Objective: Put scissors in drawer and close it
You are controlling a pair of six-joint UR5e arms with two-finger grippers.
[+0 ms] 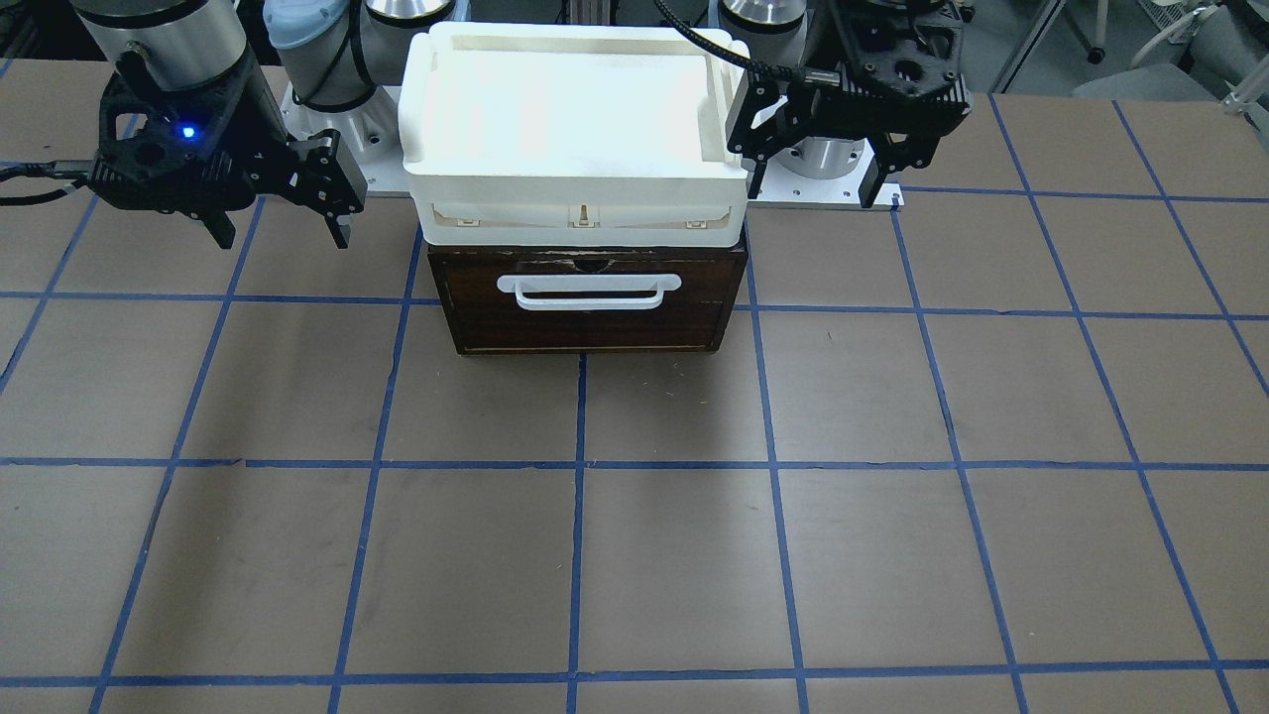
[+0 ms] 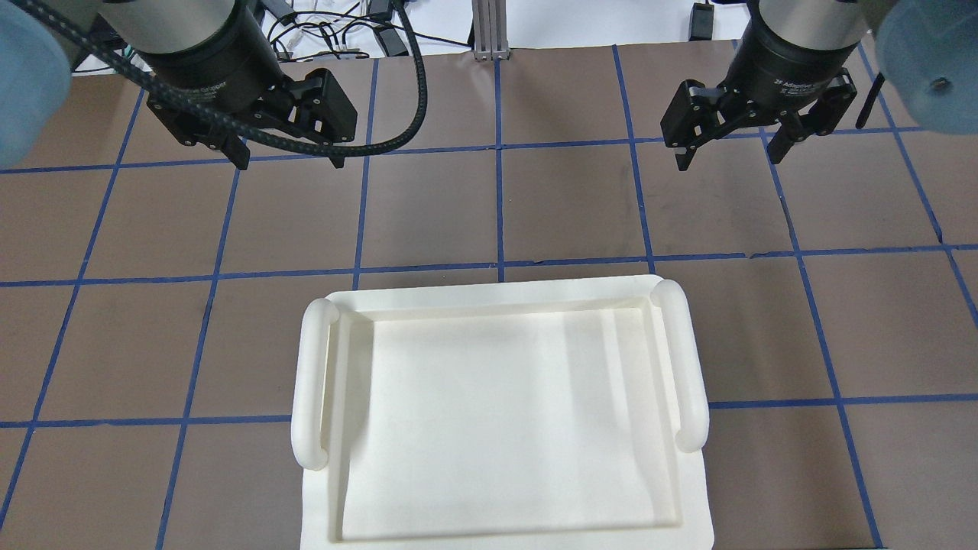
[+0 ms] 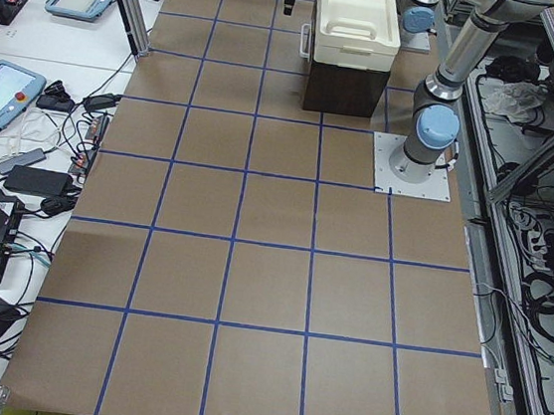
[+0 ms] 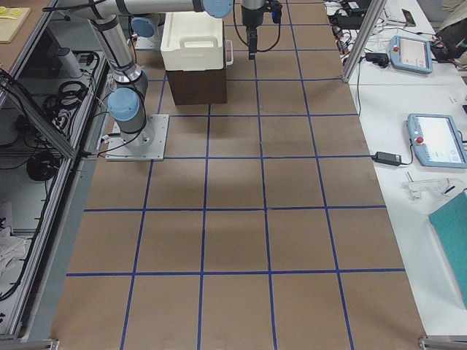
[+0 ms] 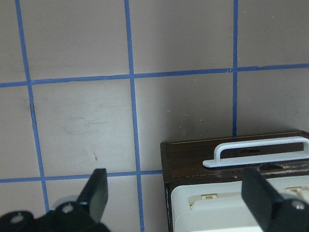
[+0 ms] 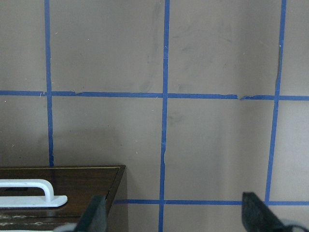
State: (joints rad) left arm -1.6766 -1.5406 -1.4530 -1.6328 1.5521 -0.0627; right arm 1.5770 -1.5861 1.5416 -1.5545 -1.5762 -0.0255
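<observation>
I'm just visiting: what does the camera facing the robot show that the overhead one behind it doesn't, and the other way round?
Only the front-facing view: the drawer under the white tray, its dark front and white handle, looking shut. Only the overhead view: the tray's whole inside floor, and cables beyond the table. Both: the tray, the taped table, and the left gripper and right gripper, each open and holding nothing. Neither shows scissors.
</observation>
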